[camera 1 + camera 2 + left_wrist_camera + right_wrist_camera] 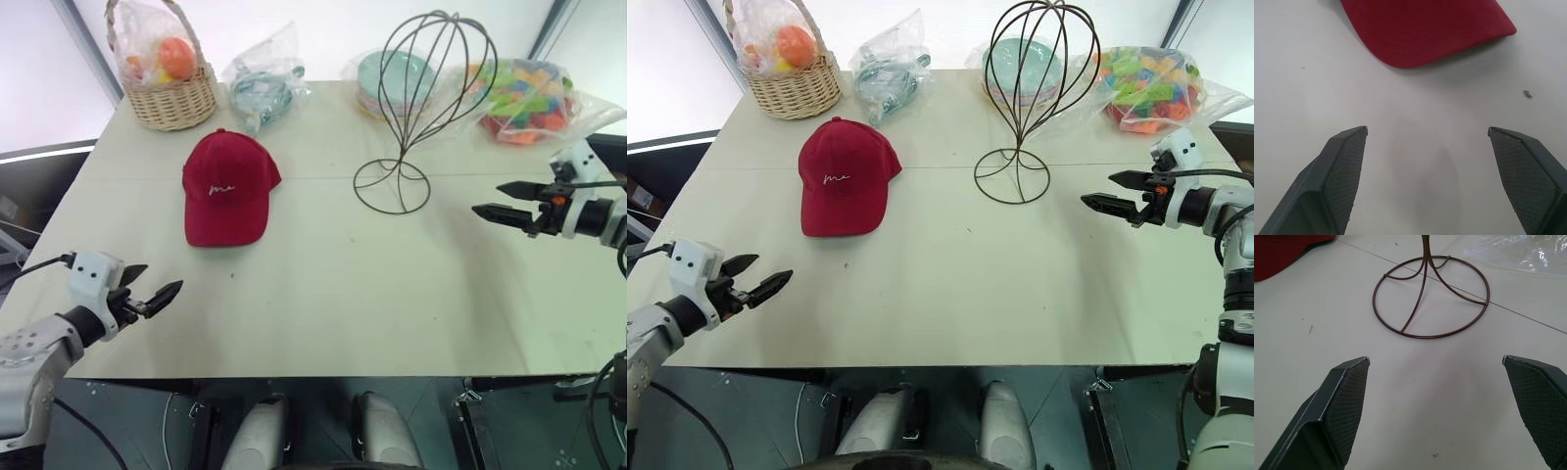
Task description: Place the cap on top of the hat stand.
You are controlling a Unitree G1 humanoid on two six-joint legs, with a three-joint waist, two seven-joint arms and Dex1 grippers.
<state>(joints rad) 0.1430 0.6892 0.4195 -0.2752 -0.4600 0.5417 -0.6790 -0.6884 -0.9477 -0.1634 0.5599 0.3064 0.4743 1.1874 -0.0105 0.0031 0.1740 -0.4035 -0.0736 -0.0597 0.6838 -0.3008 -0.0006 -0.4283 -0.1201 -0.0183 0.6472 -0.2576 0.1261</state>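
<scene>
**Cap flat on the bench, stand bare, both sets of fingers wide**

The dark red cap (227, 186) lies flat on the pale bench (323, 294), on its left half, crown toward the far edge and brim toward the robot, with small white script on its front. It touches neither gripper. The wire hat stand (416, 108) stands upright to the right of the cap, apart from it, with its round base (392, 186) resting on the bench and its open cage bare.

The left gripper (147, 290) hovers over the near left part of the bench, pointing forward toward the cap and well short of it. In the left wrist view its two black fingers (1339, 171) are spread wide with only bare bench between them, and the cap's brim (1430, 34) lies ahead of them.

The right gripper (505, 201) hangs over the right side of the bench, pointing left toward the stand and near its base. Its fingers (1342, 401) are also wide apart and hold nothing; the stand's base ring (1430, 296) lies just ahead of them.

Along the far edge sit a woven basket (171, 83) holding a bag of fruit, a clear bag (263, 83) with something bluish, a bagged stack of green plates (392, 83) behind the stand, and a bag of bright toys (529, 98).
</scene>
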